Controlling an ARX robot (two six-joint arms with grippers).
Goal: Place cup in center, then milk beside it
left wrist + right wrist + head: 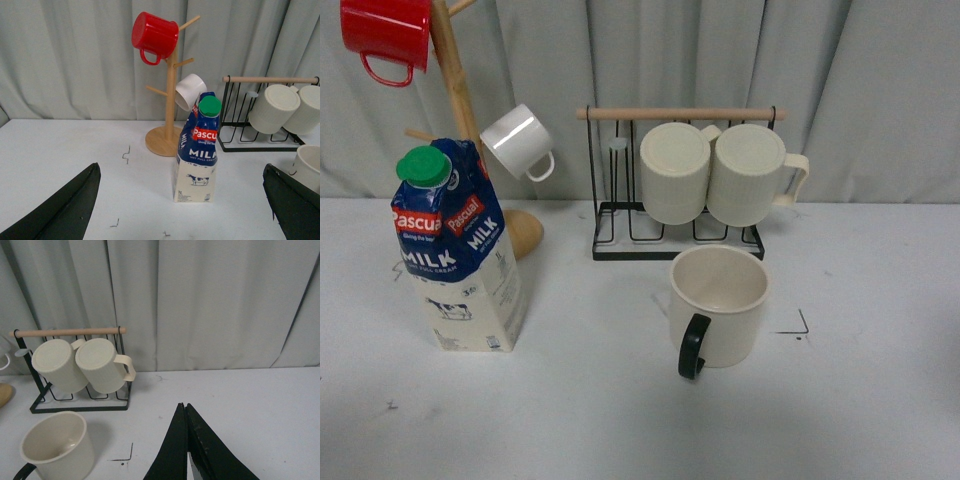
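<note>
The cup (720, 305) sits upright on the table (880, 400) just in front of the rack (680, 113), milk (460, 260) well off to its left. The left hand (181, 167) is spread wide, right hand (184, 410) pinched closed.

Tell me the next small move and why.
Probably ease the left gripper forward around the milk. The cup already stands upright mid-table beside the corner mark. Nothing is held, and in the left wrist view the carton stands upright straight ahead between the open jaws, not yet touched.
</note>
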